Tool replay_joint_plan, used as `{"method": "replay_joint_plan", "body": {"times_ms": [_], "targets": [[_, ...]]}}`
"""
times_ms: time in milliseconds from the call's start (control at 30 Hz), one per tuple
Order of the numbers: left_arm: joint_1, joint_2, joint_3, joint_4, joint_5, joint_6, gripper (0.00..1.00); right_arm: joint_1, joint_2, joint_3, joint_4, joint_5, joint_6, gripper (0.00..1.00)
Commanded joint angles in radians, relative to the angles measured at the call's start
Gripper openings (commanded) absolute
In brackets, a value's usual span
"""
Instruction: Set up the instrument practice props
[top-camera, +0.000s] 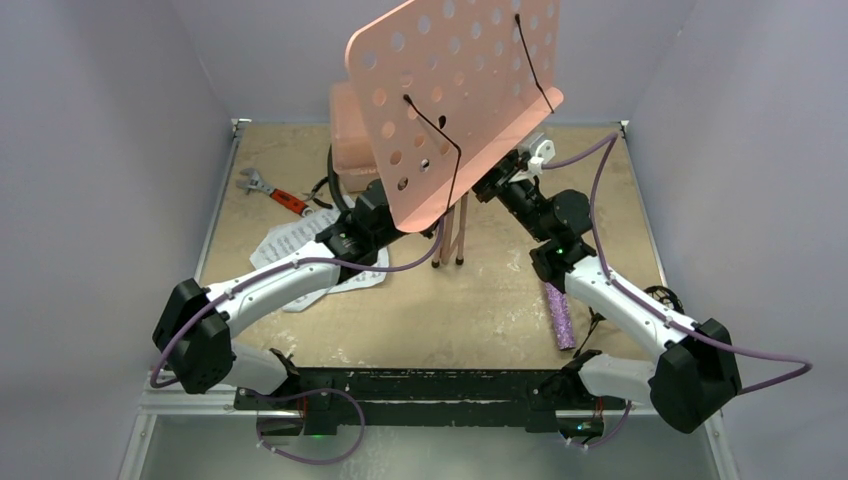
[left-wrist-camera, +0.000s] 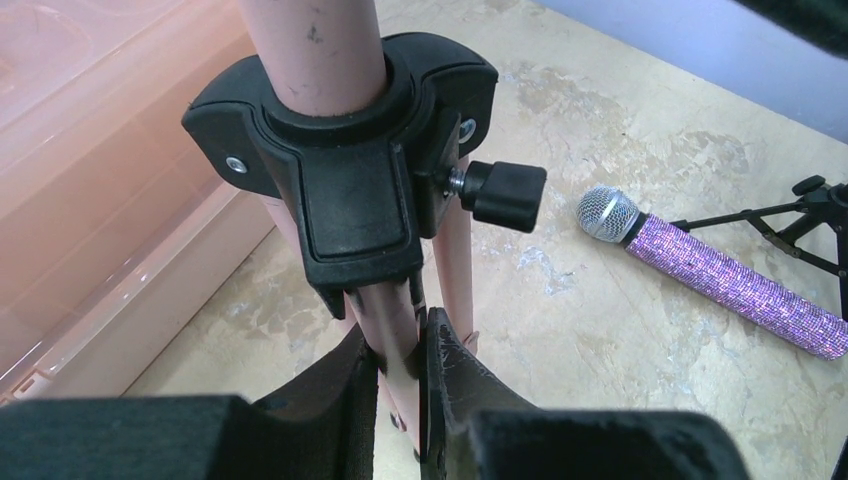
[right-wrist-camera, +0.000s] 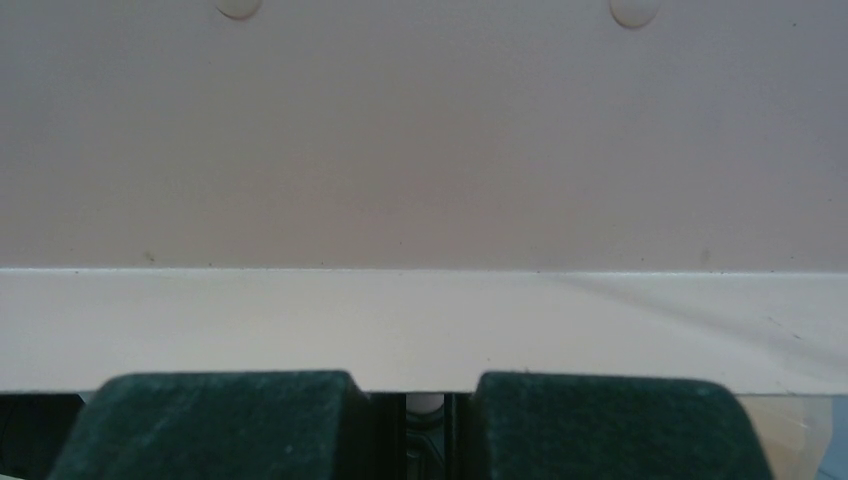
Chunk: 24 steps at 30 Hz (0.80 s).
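At upper centre, the left pincer (left-wrist-camera: 400, 345) clamps a leg (left-wrist-camera: 395, 315) of the stand (top-camera: 480, 120). The right pincer (right-wrist-camera: 412, 385) sits at its ledge (right-wrist-camera: 420, 330); grip cannot be told

White shells along left arm (top-camera: 270, 285) and right arm (top-camera: 620, 300), with bulky black joint housings between. Purple cables (top-camera: 596, 190) looped alongside each. Dark, felt-faced fingers on left hand (left-wrist-camera: 400, 380) and right hand (right-wrist-camera: 412, 420).
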Motion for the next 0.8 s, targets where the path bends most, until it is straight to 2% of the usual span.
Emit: {"method": "replay_joint_plan", "body": {"times_ms": [0, 767], "targets": [[-0.015, -0.039, 0.037, -0.004, 0.016, 0.091, 0.0, 0.009, -0.05, 0.097, 0.181, -0.009, 0.012, 0.0], [-0.016, -0.078, -0.015, -0.029, 0.025, 0.045, 0.0, 0.009, -0.033, 0.22, 0.231, -0.044, 0.038, 0.0]]}}
